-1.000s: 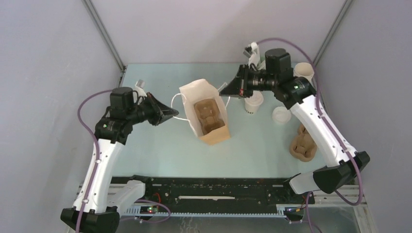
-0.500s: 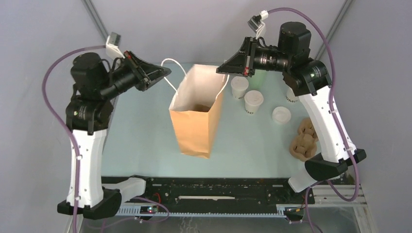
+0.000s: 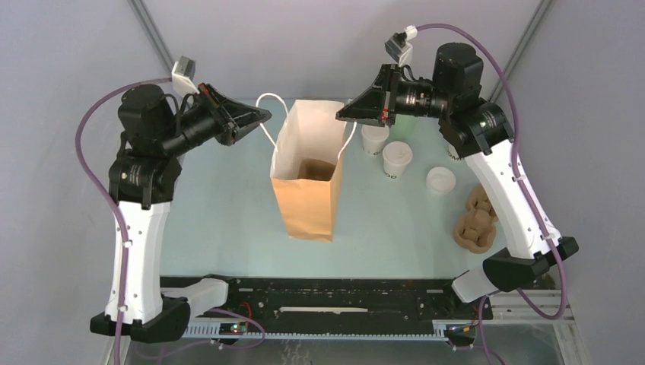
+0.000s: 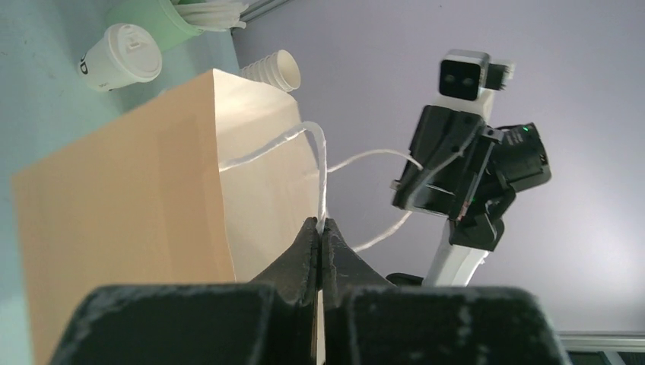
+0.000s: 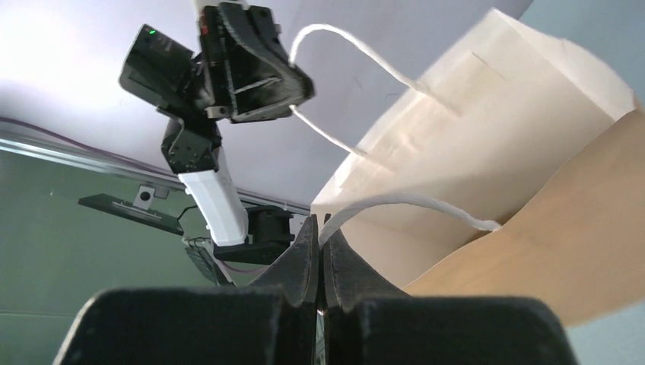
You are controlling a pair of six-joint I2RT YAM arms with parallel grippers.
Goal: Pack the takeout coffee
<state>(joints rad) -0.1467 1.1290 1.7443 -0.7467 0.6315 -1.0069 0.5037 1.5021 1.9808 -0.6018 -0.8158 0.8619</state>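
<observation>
The left gripper and right gripper are each clamped shut on a thin white cord handle of the upright, flat-sided brown paper bag. Round-lidded cream paper cups are seen just right of the bag, outside it.

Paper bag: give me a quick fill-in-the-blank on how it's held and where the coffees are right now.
1. The brown paper bag is ____, mouth facing up.
2. The left gripper and the right gripper each have their jaws shut on a white string ____.
3. The lidded cups stand on the table, on the ____ arm's side of the bag.
Missing words: upright; handle; right.
</observation>
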